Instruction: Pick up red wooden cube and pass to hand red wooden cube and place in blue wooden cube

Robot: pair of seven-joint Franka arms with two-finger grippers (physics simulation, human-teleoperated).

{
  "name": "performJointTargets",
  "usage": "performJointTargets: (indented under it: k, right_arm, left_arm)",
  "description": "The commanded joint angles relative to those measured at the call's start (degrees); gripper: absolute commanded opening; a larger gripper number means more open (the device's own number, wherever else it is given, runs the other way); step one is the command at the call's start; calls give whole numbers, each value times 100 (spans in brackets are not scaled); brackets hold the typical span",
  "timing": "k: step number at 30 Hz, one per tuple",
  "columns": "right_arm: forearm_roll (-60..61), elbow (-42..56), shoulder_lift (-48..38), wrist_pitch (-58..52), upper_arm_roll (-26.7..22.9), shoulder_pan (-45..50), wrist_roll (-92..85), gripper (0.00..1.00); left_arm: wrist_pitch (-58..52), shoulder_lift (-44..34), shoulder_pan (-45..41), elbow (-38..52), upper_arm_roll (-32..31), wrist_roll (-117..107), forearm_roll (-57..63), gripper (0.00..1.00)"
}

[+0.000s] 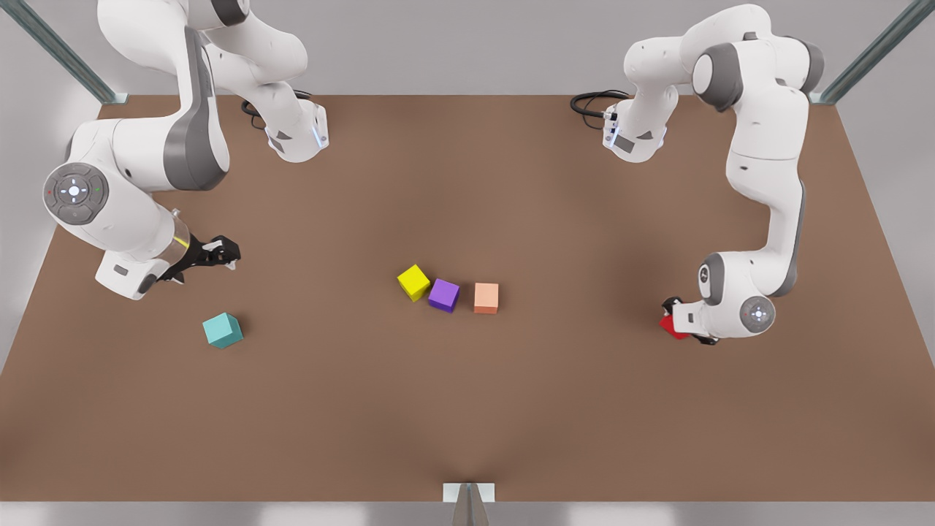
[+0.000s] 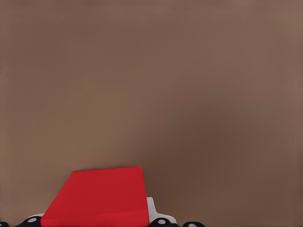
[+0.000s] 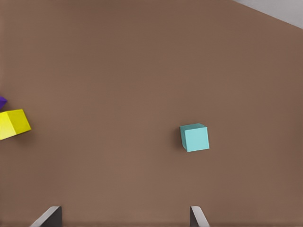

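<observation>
I see the left gripper [image 1: 676,324] at the front view's right, closed around the small bright red wooden cube [image 1: 670,326]; most of the cube is covered by the white wrist there, with only a red corner peeking out. In the left wrist view the same red cube [image 2: 97,197] sits between the black finger links, its lower edge cut off by the frame, with bare brown tabletop [image 2: 151,85] beyond it. I cannot tell whether the cube is lifted or resting on the table.

The right gripper [image 1: 219,252], black with linkage fingers and white tips, waits at the front view's left, spread apart and holding nothing. Its two fingertips [image 3: 47,217] show well separated in the right wrist view. The small teal wooden cube [image 1: 222,330] lies on the table near that gripper, also seen from its wrist [image 3: 194,137].
</observation>
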Motion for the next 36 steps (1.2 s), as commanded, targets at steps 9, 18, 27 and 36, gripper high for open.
performJointTargets:
  k: [9,18,27,36]
  right_arm:
    - [1096,196,856,-2,-3,-68,-2595,100]
    - [6986,1303,3538,69,217,-33,-8388,100]
    - [7874,1207,3705,1466,270,309,-12748,100]
    - [8788,258,3494,1553,428,406,-13320,100]
  left_arm:
    - [-2663,1869,-678,4048,-3068,-6246,-3289,66]
    - [-1960,3224,-572,4542,-3816,-4734,-5398,65]
    - [-1362,3277,-616,4533,-3834,-4682,-5513,66]
    - [-607,3294,-704,4542,-3851,-4673,-5513,65]
